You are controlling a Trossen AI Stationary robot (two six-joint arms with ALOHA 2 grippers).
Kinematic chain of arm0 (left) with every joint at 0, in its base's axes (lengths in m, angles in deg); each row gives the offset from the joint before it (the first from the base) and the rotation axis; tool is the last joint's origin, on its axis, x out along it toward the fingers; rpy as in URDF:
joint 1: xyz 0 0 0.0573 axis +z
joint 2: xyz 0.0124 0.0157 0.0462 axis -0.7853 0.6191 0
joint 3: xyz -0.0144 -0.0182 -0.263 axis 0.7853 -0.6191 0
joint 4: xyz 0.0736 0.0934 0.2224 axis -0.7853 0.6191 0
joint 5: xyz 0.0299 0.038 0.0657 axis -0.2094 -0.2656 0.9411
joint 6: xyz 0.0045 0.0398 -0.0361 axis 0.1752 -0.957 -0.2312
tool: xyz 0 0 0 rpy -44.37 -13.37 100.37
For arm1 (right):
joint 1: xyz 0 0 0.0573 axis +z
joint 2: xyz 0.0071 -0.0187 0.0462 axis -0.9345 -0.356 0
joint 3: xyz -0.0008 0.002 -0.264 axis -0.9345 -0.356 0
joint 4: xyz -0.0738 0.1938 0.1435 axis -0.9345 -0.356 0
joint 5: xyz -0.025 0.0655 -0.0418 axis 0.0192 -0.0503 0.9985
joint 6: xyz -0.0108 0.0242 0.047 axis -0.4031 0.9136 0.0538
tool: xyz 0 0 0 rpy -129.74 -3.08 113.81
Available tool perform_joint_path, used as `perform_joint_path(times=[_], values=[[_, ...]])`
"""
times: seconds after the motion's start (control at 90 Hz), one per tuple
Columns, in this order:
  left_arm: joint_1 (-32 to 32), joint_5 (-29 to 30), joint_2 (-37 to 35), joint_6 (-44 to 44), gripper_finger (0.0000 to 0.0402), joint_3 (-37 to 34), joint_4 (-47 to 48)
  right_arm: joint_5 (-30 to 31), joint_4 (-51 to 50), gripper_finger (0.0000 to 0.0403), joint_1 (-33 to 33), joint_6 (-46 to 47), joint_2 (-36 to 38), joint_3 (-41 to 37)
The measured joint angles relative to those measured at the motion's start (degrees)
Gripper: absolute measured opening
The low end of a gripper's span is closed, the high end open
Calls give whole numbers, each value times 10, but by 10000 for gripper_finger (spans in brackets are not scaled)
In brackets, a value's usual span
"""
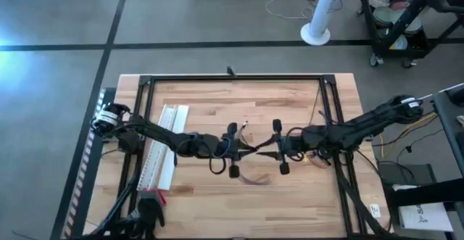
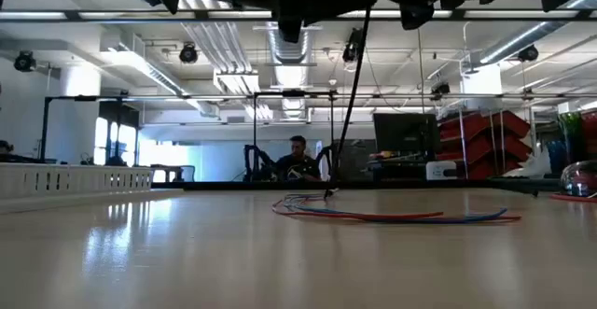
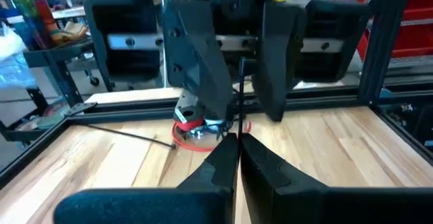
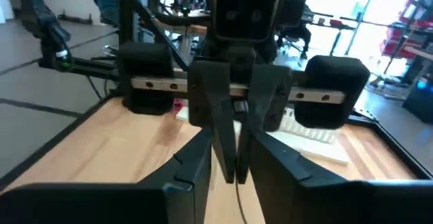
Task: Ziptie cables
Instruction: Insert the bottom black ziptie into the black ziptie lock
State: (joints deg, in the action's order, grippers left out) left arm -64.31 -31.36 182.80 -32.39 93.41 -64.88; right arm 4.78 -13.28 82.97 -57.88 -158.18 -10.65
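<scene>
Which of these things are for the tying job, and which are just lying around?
For the job: bundle of thin red and blue wires; thin black tie strip pinched in the left pincer; open right pincer facing it.
Just lying about: long white flat plastic strip; white stand on the floor.

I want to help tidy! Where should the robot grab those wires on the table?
Probably the middle of the cables, where the strands run together, not the looped end. They lie flat on the table, so come from straight above, fingers across the bundle.
</scene>
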Motion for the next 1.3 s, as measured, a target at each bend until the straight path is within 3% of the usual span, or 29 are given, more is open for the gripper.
perform_joint_path(times=[0.522, 1.3], values=[[-1, 0, -4, -7, 0, 0, -7, 4, 50, 10, 0, -7, -4, 0], [-1, 0, -19, -18, 0, 0, -13, 3, 57, 0, 0, -23, -4, 5]])
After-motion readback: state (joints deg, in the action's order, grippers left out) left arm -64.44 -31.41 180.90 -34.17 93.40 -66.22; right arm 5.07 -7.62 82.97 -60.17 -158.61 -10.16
